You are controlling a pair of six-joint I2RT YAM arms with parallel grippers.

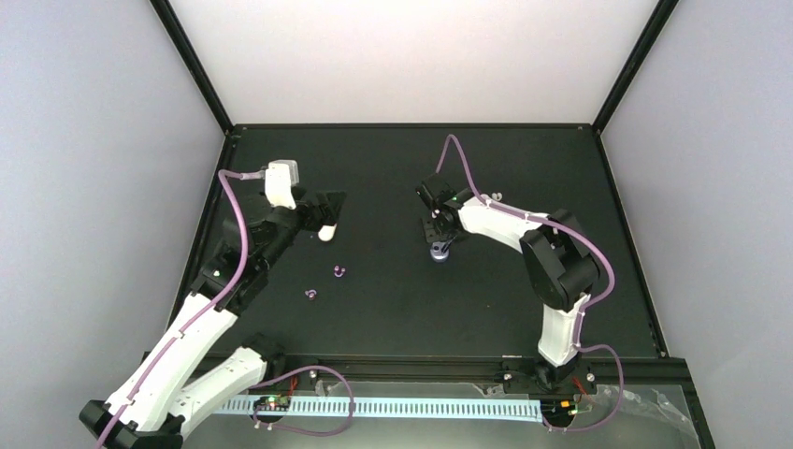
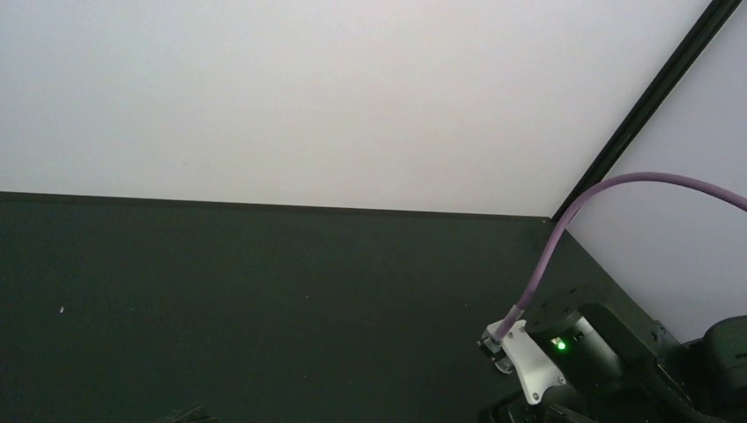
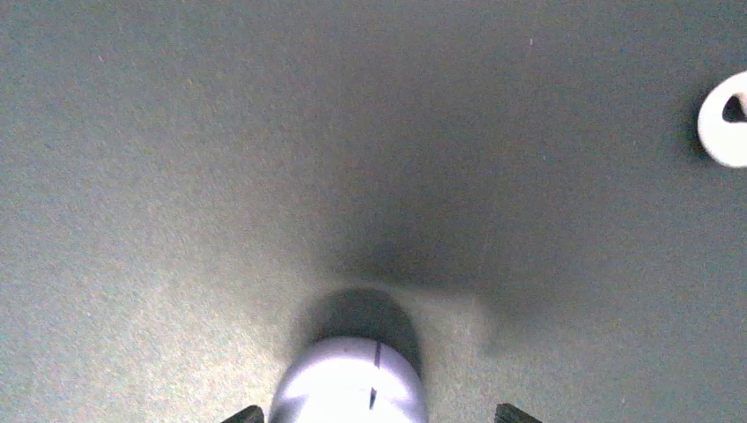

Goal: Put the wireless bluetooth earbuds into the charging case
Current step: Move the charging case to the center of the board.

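A purple charging case (image 1: 439, 251) stands on the black table, right under my right gripper (image 1: 438, 234). In the right wrist view the case (image 3: 348, 379) sits between the fingertips of that gripper (image 3: 377, 414), close to the left one and with a clear gap to the right one, so the jaws are open. Two purple earbuds (image 1: 340, 272) (image 1: 310, 294) lie left of centre. A white earbud (image 3: 724, 119) lies off to the right, and small white earbuds (image 1: 496, 195) show behind the right arm. My left gripper (image 1: 325, 208) hangs with spread fingers, and a white case (image 1: 326, 232) lies at its tip.
The black table (image 1: 393, 318) has a raised black frame (image 1: 411, 124) on the far side and white walls around it. The left wrist view looks level across the table at the right arm's wrist (image 2: 537, 366) and its purple cable (image 2: 564, 229).
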